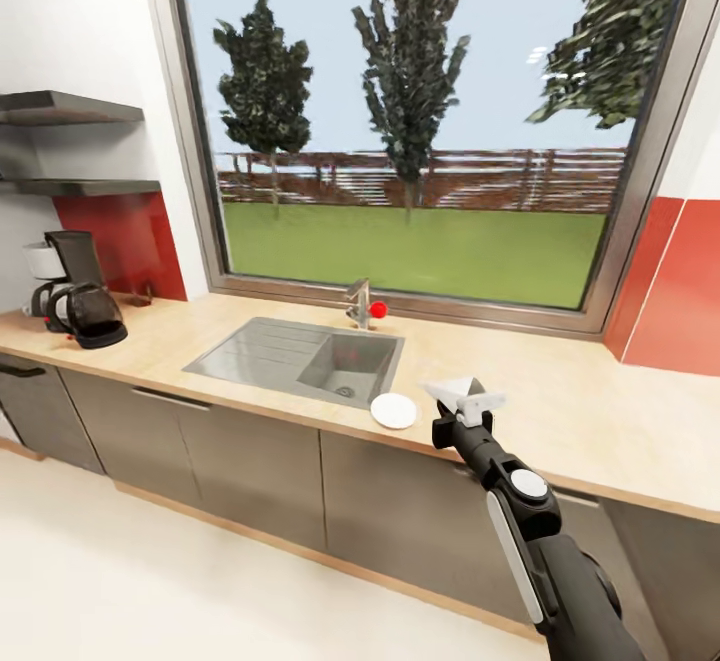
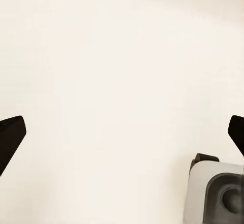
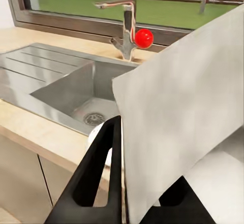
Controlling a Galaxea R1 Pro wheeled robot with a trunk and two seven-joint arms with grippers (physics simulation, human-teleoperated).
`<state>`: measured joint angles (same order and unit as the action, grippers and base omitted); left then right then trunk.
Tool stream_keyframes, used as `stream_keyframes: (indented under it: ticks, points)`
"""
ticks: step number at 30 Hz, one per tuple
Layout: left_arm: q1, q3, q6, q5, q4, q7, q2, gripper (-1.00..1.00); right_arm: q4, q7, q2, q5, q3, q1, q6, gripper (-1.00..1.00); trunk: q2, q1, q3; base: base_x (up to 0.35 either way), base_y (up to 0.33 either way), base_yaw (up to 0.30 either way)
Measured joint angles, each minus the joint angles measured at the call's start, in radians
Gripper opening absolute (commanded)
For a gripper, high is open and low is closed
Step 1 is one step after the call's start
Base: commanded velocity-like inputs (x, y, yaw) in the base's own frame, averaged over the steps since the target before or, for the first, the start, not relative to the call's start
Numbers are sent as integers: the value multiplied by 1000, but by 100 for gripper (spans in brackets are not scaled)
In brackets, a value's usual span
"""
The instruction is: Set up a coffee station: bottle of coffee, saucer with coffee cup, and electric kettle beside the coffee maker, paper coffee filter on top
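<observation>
Step (judged): carrying the filter (image 1: 452,388) to the maker (image 1: 72,286); placing on top not yet done.
Right gripper (image 1: 468,403): jaws closed on the filter; in the right wrist view the white sheet (image 3: 178,107) is pinched against the dark finger (image 3: 104,168) and fans out past the tips.
Filter location: held above the counter (image 1: 560,411) front edge, just at 3 o'clock of the saucer (image 1: 393,410), at 4 o'clock of the sink (image 1: 300,356).
Maker location: far end of the counter under the shelves (image 1: 70,111), at 9 o'clock from the held filter, well apart, the sink between them.
Key relation: target lies along the counter's long axis toward 9 o'clock; the maker's top is roughly level with or a little above the filter, exact height cannot tell.
Nearer arm (judged): the maker sits on the left-arm side, but the right arm holds the filter, so base travel toward 9 o'clock looks needed.
Left gripper (image 2: 122,132): jaws wide apart, nothing between them; pale floor (image 2: 112,56) beyond.
Saucer: on the counter at the sink's front corner, away from the maker.
Risk (judged): thin paper may slip or fold.
</observation>
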<state>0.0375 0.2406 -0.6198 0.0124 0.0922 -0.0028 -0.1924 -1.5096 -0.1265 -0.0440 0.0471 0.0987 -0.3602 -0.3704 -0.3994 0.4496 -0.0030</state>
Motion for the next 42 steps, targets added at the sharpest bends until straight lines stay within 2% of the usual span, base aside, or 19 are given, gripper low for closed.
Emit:
stream_keyframes:
  ticks: [42]
  points:
    - [0,0,0,3,0,0,2,100,1,0,-2,0,1,0,2,-100,0,0,5,1,0,270]
